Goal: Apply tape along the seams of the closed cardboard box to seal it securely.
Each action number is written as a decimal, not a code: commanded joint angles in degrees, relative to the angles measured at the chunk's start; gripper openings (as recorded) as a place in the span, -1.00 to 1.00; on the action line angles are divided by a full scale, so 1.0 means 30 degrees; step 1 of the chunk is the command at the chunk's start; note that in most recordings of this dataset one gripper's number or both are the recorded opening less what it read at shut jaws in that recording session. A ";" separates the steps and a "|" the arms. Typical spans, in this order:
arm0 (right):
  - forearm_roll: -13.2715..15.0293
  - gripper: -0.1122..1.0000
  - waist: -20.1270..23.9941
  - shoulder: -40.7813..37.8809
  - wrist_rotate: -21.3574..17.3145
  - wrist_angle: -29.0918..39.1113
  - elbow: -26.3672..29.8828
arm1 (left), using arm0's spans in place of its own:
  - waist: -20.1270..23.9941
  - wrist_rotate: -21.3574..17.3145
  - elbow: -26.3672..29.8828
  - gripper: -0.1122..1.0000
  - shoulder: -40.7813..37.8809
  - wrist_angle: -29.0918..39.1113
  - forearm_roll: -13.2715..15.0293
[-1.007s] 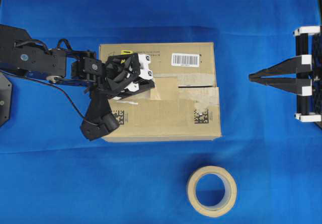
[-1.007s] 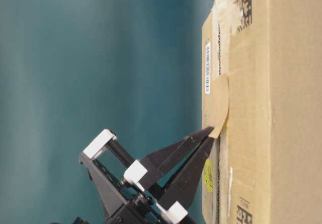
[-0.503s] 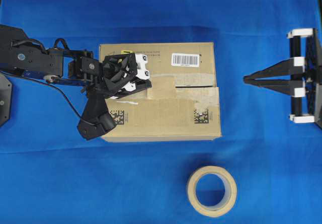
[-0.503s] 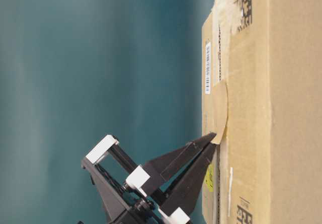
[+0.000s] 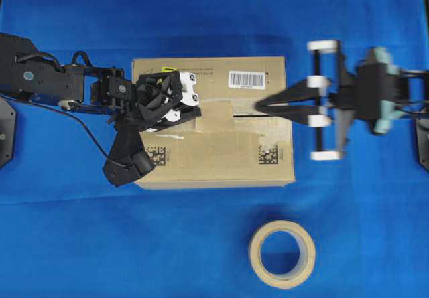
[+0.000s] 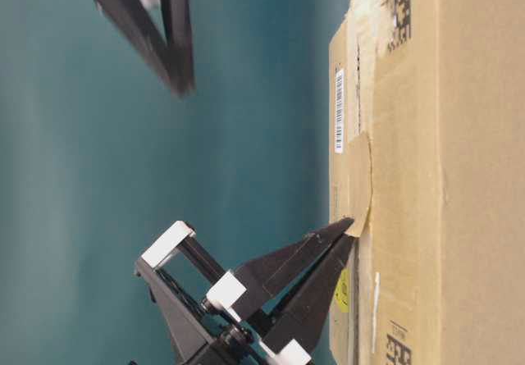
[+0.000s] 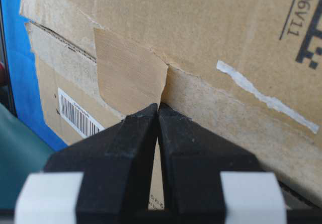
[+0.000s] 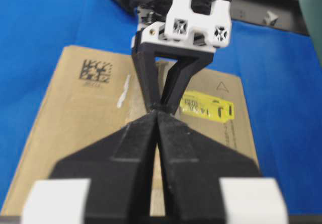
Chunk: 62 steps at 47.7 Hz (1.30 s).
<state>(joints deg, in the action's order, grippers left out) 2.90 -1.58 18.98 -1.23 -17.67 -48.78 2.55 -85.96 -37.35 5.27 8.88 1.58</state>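
The cardboard box (image 5: 213, 120) lies closed on the blue desk (image 5: 201, 17), somewhat left of the middle, with its white barcode label (image 5: 247, 79) near the far edge of its top and a yellow sticker (image 8: 207, 105) by the far left corner. Two black square codes (image 5: 269, 154) sit along the near edge of the top. The seam (image 5: 258, 115) runs along the box top between the two big flaps as a thin dark slit, bordered by pale worn tape residue.

The tape (image 5: 217, 118), a small tan square, lies over the seam a little left of the middle of the box top. In the table-level view most of it lies close to the cardboard (the end by the fingers stands slightly off).

The left gripper (image 5: 200, 114) reaches in over the left edge of the box, its fingers pressed together with their tips pinching the left edge of the tape (image 7: 130, 74); the left wrist view shows the two dark tips meeting right at that edge.

The right gripper (image 5: 258, 108) is over the right part of the box top, above the seam and blurred. Its fingers taper to a point aimed at the tape, and in its own wrist view the tips look together, with no object between them.

A ring-shaped roll of beige tape (image 5: 282, 254) lies flat near the desk's front edge, well apart from the box.
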 commanded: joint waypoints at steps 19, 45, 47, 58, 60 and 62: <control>-0.0410 -0.08 -0.0205 -0.3369 -0.0938 -0.0264 0.2842 | -0.0029 0.0088 0.0117 -0.79 0.0439 0.0000 0.0029; -0.0762 -0.12 -0.0615 -0.6680 -0.1406 -0.0586 0.2871 | -0.0029 0.0264 0.0117 -0.79 0.0410 0.0029 0.0029; -0.0791 -0.12 -0.0645 -0.6738 -0.1406 -0.0557 0.2842 | -0.0029 0.0293 0.0117 -0.79 0.0410 0.0029 0.0000; -0.0850 -0.12 -0.0674 -0.6738 -0.1406 -0.0469 0.2783 | -0.0029 0.0469 0.0234 -0.79 0.0381 0.0439 0.0029; -0.0850 -0.12 -0.0674 -0.6738 -0.1406 -0.0469 0.2783 | -0.0029 0.0469 0.0264 -0.79 0.0322 0.0586 0.0000; -0.0850 -0.12 -0.0674 -0.6738 -0.1406 -0.0469 0.2783 | -0.0029 0.0498 0.0322 -0.79 0.0293 0.0703 0.0029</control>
<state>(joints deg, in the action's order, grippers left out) 0.62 -3.25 -1.76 -5.54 -18.90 -41.40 2.55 -84.64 -37.35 5.27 10.63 1.58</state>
